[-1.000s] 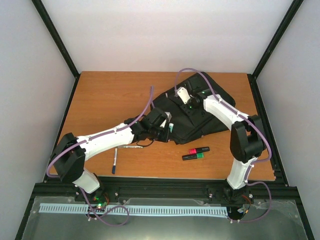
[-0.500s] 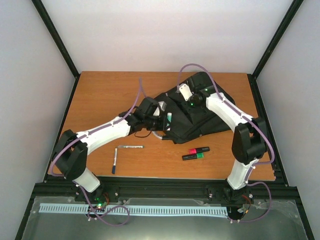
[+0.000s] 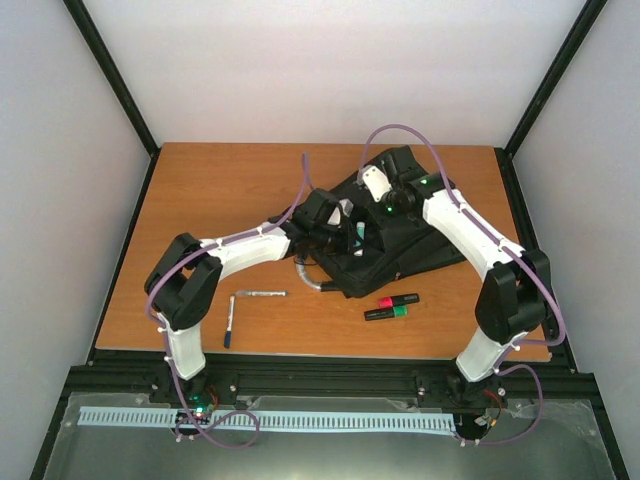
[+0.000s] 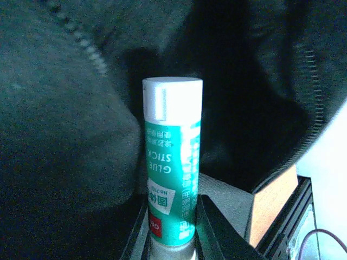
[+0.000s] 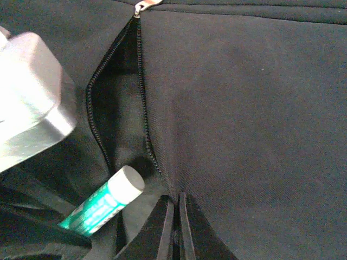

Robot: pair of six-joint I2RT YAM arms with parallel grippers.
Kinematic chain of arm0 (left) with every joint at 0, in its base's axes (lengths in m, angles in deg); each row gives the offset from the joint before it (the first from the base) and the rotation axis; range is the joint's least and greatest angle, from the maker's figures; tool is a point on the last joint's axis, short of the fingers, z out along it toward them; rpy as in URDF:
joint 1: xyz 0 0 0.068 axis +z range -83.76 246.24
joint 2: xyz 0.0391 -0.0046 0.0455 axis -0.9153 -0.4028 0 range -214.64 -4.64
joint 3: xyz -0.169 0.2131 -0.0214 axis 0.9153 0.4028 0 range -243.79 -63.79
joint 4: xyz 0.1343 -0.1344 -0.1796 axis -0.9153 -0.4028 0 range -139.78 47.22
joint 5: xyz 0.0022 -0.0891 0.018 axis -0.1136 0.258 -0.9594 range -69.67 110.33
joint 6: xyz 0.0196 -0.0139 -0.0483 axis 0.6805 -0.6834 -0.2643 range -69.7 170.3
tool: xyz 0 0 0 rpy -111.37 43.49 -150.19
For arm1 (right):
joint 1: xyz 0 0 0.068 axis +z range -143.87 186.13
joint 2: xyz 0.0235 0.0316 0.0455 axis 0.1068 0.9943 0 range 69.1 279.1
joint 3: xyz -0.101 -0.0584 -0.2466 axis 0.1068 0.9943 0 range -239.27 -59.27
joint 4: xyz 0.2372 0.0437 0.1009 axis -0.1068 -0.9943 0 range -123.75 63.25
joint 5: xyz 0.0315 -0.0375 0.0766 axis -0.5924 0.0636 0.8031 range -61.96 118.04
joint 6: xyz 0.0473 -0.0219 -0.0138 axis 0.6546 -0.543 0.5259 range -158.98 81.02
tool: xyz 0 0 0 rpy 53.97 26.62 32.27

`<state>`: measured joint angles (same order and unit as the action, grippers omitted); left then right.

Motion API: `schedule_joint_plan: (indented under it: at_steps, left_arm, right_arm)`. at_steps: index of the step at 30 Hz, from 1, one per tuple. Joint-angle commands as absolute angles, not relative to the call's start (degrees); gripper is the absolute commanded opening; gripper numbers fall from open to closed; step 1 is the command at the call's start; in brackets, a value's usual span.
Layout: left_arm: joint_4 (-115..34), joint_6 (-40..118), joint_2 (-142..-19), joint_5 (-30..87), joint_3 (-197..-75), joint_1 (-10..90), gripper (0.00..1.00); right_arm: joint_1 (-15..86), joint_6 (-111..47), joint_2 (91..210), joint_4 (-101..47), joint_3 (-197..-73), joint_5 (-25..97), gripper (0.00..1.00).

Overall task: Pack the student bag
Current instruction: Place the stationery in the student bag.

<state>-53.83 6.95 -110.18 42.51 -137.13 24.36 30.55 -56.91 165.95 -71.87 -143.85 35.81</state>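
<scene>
The table [image 3: 200,190] carries the student bag [image 3: 420,245] at its far right, with the zip pocket [image 5: 116,103] open. We find the right hand [image 5: 176,216] fully closed against the fabric beside that opening. The left hand [image 4: 172,238] grips a glue stick [image 4: 172,179], cap at the pocket mouth. Not yet packed, we judge: two highlighters [image 3: 392,306] and two pens [image 3: 260,293].

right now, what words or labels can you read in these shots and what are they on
"GLUE STICK": on the green label of the glue stick, upside down in the left wrist view.
Chinese characters and small print beside it: too blurred to read.
Red logo at the label's lower end: cut off, unreadable.
On the highlighters and pens: too small to read.
On the student bag: no text visible.
</scene>
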Motion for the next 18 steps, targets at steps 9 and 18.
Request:
schedule_joint_plan:
  at_steps: [9,18]
  left_arm:
    - [-50.72,5.34,-114.37,44.67,-140.12,24.89,0.01]
    - [-42.73,3.66,-116.90,46.33,-145.13,24.94,0.01]
  right_arm:
    - [31.00,-56.62,160.55,-69.22,-142.16,43.17,0.03]
    - [31.00,-56.16,160.06,-68.48,-141.48,44.88,0.03]
